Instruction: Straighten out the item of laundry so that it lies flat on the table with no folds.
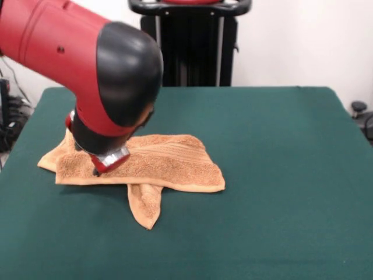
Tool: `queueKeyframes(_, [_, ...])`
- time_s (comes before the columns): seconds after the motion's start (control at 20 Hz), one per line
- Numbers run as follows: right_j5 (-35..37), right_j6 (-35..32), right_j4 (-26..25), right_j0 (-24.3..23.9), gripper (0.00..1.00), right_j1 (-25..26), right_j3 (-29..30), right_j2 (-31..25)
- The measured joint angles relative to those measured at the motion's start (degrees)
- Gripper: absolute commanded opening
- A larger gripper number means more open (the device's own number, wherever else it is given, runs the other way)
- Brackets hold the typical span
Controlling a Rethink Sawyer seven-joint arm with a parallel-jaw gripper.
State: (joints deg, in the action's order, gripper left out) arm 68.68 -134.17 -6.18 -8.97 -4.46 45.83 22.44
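Observation:
The orange-tan towel [169,163] lies folded over on the left half of the dark green table [280,175]. A ribbed band runs across its upper layer. One corner flap [145,207] sticks out from under the front edge toward the camera. My gripper [98,171] comes down from the big red and black arm and ends just above the towel's left part. The arm's bulk hides part of the gripper; it stands tilted and open, but I cannot tell whether it holds cloth.
The robot's black pedestal [189,44] stands at the table's far edge. The red arm [70,46] fills the upper left. Cables and dark gear [9,116] sit off the table's left side; a small black object [358,108] lies off the right.

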Motion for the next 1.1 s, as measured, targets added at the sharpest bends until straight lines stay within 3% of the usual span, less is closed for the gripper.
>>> queueKeyframes(0.6, [2.8, -3.4, 4.2, 0.4, 1.0, 5.6, -6.6, 2.2])
queueKeyframes(1.1, [10.5, -9.2, 8.6, 0.1, 1.0, 11.2, -19.4, 2.8])
